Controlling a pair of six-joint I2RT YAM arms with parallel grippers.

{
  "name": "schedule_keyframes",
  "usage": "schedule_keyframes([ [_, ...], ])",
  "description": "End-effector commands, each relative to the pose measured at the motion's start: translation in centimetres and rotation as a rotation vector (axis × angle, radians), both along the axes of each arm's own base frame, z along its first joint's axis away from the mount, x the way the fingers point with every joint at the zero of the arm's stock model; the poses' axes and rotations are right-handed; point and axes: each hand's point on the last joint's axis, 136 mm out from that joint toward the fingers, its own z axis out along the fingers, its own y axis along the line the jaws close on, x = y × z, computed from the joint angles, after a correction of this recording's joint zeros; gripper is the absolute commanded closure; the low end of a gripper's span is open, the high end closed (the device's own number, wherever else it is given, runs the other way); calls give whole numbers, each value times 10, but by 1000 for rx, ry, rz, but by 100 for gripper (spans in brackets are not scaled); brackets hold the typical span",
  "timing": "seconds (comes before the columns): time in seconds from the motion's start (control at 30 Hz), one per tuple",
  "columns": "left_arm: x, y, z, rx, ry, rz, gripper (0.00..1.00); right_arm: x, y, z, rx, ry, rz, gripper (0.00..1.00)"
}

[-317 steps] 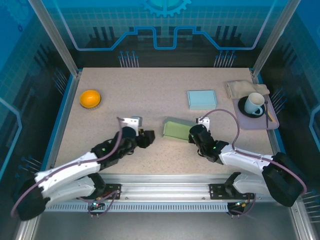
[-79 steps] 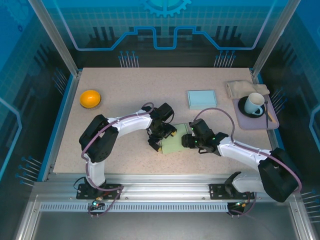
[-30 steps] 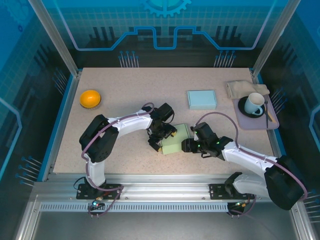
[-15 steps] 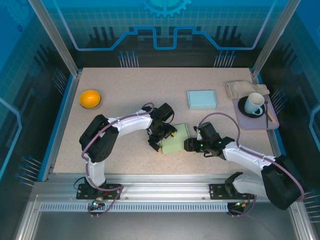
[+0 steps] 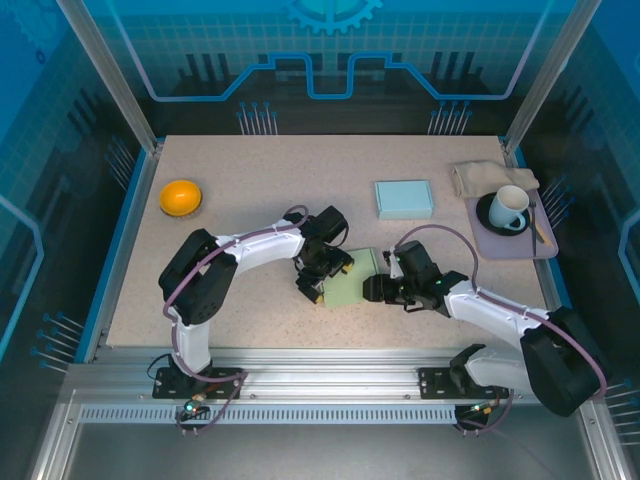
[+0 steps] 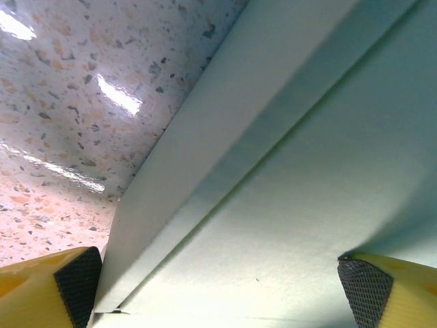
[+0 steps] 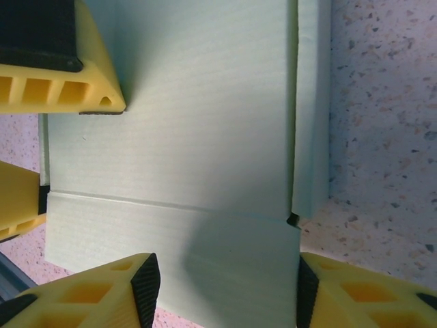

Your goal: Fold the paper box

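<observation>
The green box (image 5: pixel 352 280) sits mid worktop (image 5: pixel 250 190), between my two arms. Left fingers (image 6: pixel 78 283) are spread wide, pressing on its left end, not pinching. Right fingers (image 7: pixel 147 280) are parted over the near flap (image 7: pixel 218 273), nothing clamped that I can see. The crease (image 7: pixel 164 203) runs across their gap, so the right arm's better placed to fold, I'd say.

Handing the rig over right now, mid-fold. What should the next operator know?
Left gripper: wide open, fingertips down on the left side of the paper box.
Right gripper: open, fingertips over a creased panel on the box's right side.
Box: mid-table between the arms, lying mostly flat.
Done: both arms are positioned at it.
Left: raise the panels along the creases and close it.
</observation>
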Motion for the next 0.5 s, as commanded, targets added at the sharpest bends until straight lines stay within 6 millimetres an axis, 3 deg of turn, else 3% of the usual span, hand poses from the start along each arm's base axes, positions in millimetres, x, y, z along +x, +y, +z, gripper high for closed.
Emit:
schedule_keyframes([
  [0.0,-31,36,-40,173,154,13,6,2,-5,11,-49,-39,23,47],
  [0.47,-31,38,-40,175,161,14,6,0,-7,-5,-69,-27,35,57],
])
